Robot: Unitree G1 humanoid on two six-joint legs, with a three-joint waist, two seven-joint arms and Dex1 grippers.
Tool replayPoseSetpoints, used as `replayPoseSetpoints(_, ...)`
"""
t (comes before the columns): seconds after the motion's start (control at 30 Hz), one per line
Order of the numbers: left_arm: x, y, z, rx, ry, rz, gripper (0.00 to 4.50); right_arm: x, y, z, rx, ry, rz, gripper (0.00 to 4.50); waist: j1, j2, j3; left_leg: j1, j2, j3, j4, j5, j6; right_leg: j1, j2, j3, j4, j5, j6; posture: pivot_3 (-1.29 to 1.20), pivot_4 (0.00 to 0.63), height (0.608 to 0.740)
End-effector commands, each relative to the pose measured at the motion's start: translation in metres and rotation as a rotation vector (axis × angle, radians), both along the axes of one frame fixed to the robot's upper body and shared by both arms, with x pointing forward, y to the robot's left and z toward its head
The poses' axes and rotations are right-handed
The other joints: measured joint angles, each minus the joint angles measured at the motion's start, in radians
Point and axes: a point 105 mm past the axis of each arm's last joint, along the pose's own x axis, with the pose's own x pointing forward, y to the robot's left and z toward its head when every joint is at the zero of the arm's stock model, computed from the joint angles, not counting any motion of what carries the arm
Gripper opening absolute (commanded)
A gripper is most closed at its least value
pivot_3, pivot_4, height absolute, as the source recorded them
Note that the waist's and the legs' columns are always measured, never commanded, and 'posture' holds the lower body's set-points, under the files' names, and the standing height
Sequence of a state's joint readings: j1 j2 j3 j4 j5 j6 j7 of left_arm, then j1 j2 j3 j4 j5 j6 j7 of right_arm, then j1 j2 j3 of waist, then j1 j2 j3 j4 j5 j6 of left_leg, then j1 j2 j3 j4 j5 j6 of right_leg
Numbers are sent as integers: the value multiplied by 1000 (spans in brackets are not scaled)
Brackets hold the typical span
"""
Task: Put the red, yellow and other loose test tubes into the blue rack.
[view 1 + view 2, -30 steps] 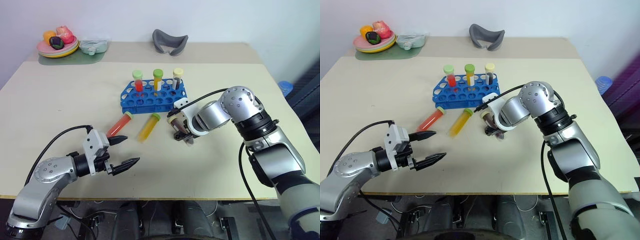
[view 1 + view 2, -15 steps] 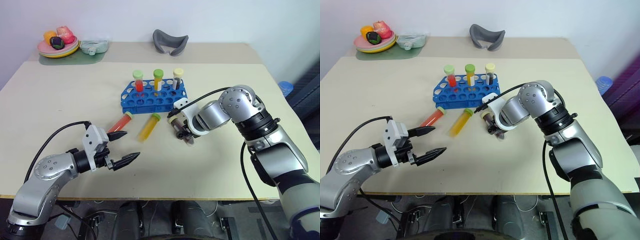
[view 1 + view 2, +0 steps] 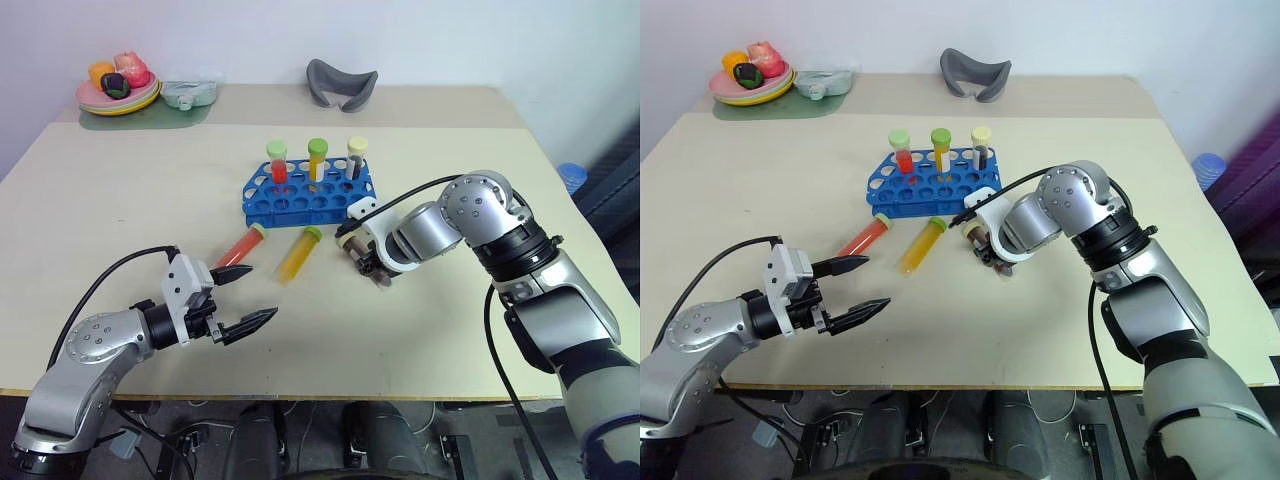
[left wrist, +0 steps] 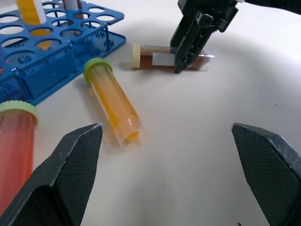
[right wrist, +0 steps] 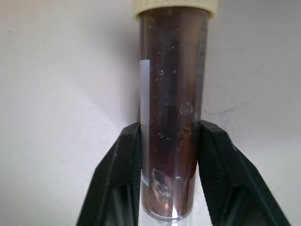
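Fingers of my right gripper (image 5: 169,174) are clamped on the dark brown tube (image 5: 171,94), which lies flat on the worktop (image 3: 450,330) just right of centre frame, below the blue rack (image 3: 308,195). Red tube (image 3: 240,246) and yellow tube (image 3: 299,253) lie left of it. My left gripper (image 3: 245,298) hangs spread apart at lower left, holding nothing.

Left pincer (image 3: 244,297) agape, right pincer (image 5: 167,188) clamped — angled down
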State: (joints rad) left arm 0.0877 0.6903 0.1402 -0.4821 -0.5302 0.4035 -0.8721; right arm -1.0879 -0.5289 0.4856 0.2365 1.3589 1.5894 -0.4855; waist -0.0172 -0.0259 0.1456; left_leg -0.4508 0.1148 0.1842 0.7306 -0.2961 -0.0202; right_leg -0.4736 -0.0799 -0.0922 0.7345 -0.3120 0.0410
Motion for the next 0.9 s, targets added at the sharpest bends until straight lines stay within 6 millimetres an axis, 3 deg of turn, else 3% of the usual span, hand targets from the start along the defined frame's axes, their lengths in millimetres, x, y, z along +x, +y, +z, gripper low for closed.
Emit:
replayPoseSetpoints(0.03, -1, 4, 6, 17, -43, 4, 4500, -4, -5, -6, -38, 32, 3, 1460, 0, 0, 0, 0, 0, 0, 0, 0, 0, 0, 0, 0, 0, 0, 0, 0, 150, 680)
replayPoseSetpoints(0.23, -1, 4, 8, 21, -49, 11, 4500, 0, -2, 3, 19, 3, -17, 1460, 0, 0, 0, 0, 0, 0, 0, 0, 0, 0, 0, 0, 0, 0, 0, 0, 150, 680)
replayPoseSetpoints(0.43, 1, 9, 13, 26, -66, 48, 4500, 19, 0, 48, 177, -219, -83, 1460, -1, 3, 2, -3, 0, 0, 0, 1, -1, -3, 0, 0, 0, 0, 0, 0, 150, 680)
replayPoseSetpoints(0.53, 8, 16, 20, 4, -108, 114, 4500, 14, 17, 88, 398, -440, 47, 1460, -1, 3, 2, -4, 0, -1, 0, 1, -2, -4, 0, -1, -1, 0, 0, 0, 150, 680)
replayPoseSetpoints(0.77, 14, 11, 32, -62, -135, 138, 4500, 3, 21, 127, 620, -727, 231, 1460, 0, 3, 2, -5, 0, -2, 0, 0, -1, -3, 0, -2, -2, 0, 1, 0, 150, 680)
replayPoseSetpoints(0.9, 22, 4, 39, -93, -155, 136, 4500, 29, 21, 137, 631, -1034, 166, 1460, -3, 3, 2, -5, 0, -1, 0, 1, -3, -3, 1, -2, -2, 0, 1, 0, 150, 680)
